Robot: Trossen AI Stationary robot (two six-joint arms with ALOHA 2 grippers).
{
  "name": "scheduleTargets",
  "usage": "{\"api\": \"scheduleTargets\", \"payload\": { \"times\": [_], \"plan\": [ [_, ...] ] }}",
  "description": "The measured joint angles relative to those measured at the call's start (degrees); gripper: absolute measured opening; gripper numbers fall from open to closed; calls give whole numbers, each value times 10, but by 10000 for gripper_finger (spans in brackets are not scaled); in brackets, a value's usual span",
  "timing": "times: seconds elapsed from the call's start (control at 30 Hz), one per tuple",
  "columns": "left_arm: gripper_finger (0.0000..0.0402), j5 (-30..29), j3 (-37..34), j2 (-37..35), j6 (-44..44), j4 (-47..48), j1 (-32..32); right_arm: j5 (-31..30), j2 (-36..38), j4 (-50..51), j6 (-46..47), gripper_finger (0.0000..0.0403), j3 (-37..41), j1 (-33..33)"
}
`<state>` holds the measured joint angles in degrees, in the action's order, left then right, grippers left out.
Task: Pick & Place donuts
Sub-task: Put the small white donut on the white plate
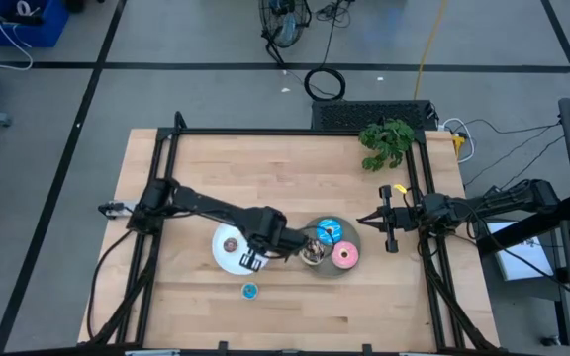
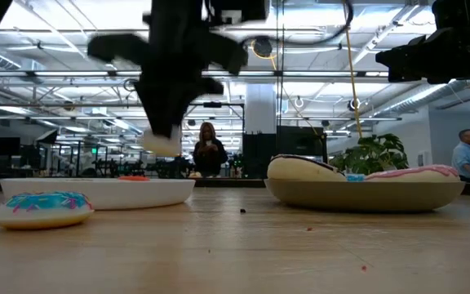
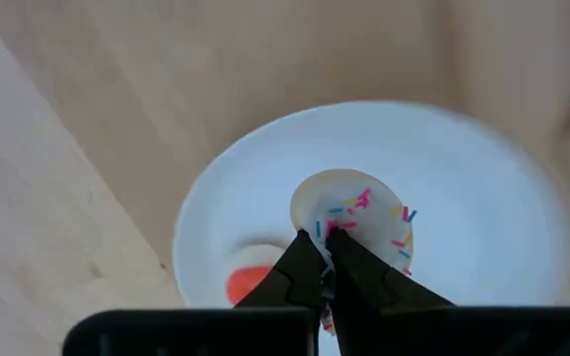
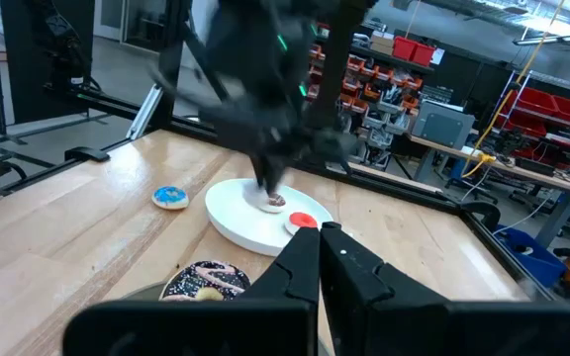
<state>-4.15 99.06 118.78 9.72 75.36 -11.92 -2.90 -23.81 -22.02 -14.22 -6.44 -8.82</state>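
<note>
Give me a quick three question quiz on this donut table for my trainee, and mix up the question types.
1. True or false: the tiny blue donut lies on the white plate.
2. Multiple choice: what is the left end effector holding above that plate? A, a white sprinkled donut. B, the tiny red donut. C, nothing.
3. Fill in: the pink donut lies on the ___ plate.

Key: 1 false, it lies on the bare table. 2 A. 3 grey.
</note>
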Motion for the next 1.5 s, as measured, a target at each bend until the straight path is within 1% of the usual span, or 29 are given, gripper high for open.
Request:
{"api": "scheduleTargets", "payload": {
  "times": [0.13, 0.23, 0.33, 0.4, 0.47, 0.53, 0.6, 0.7, 0.8, 0.9, 0.97, 1.1, 1.2, 1.27, 1.37, 1.5],
  "plan": [
    [6, 2, -64, 0, 19, -43, 21, 0, 0, 0, 0, 0, 0, 0],
    [13, 10, -97, 0, 23, -85, 34, 0, 0, 0, 0, 0, 0, 0],
    [11, 24, -121, 0, 33, -129, 42, 0, 0, 0, -1, 0, 0, 0],
    [6, 27, -128, 0, 33, -136, 45, 0, 0, 0, -2, 0, 0, 0],
    [9, 27, -132, 0, 16, -137, 47, 0, 0, 0, -4, 0, 0, 0],
    [32, 40, -134, 0, -4, -136, 49, 0, 0, 0, -4, 0, 0, 0],
    [68, 46, -134, 0, -9, -133, 50, 0, 0, 0, -4, 0, 0, 0],
    [127, 30, -127, 0, -27, -113, 49, 0, 0, 0, -4, 0, 0, 0],
    [178, 19, -117, 0, -49, -102, 48, 0, 0, 0, -2, 0, 0, 0],
    [212, 13, -102, 0, -57, -79, 48, 0, 0, 0, -2, 0, 0, 0],
    [224, 11, -90, 0, -58, -67, 49, 0, 0, 0, -2, 0, 0, 0],
    [228, 7, -48, 0, -59, -16, 47, 0, 0, 0, -3, 0, 0, 0],
    [229, -14, -7, 0, -78, 42, 42, 0, 0, 0, -3, 0, 0, 0],
    [229, -24, 19, 0, -89, 62, 37, 0, 0, 0, -3, 0, 0, 0],
    [218, -19, 38, 0, -95, 37, 25, 0, 0, 0, -4, 0, 0, 0],
    [186, -18, 42, 0, -84, 10, 8, 0, 0, 0, -1, 0, 0, 0]
  ]
}}
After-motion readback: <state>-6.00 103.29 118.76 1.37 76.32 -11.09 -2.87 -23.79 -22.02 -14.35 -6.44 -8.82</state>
